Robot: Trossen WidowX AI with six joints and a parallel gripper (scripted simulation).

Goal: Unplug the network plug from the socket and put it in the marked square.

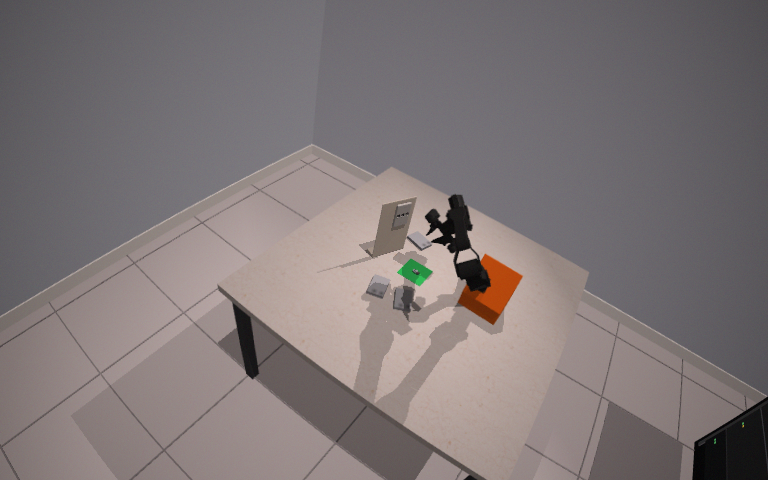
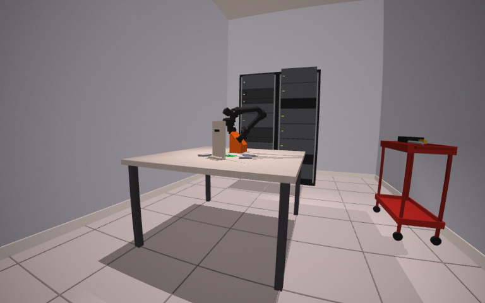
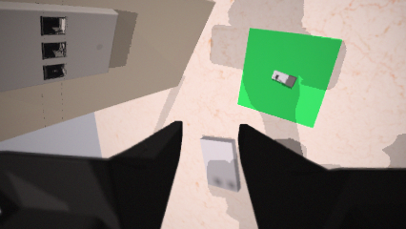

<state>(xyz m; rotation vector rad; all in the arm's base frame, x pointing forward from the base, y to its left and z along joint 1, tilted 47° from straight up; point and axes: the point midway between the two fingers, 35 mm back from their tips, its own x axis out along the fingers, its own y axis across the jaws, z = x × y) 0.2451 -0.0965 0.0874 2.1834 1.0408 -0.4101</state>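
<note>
- plug [image 1: 415, 271] [image 3: 284, 79] in green square [image 1: 407, 268] [image 3: 286, 52] — likely light, stiff; regrip by its sides if needed
- fingers part open, empty — up near panel [image 1: 389, 231] [image 2: 218, 141] [image 3: 157, 62]

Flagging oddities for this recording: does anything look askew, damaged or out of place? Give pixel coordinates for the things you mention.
Nothing stands out: the plug [image 1: 415, 271] [image 3: 284, 78] lies inside the green square [image 1: 407, 265] [image 3: 262, 52], and the panel [image 1: 389, 231] [image 2: 218, 141] [image 3: 162, 52] stands upright.

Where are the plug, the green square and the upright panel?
Plug [image 1: 415, 271] [image 3: 284, 79]: top and wrist views, middle of its body.
Green square [image 1: 407, 268] [image 3: 267, 52]: top and wrist views, bare surface.
Upright panel [image 1: 385, 237] [image 2: 218, 142]: top and exterior views, flat face.
</note>
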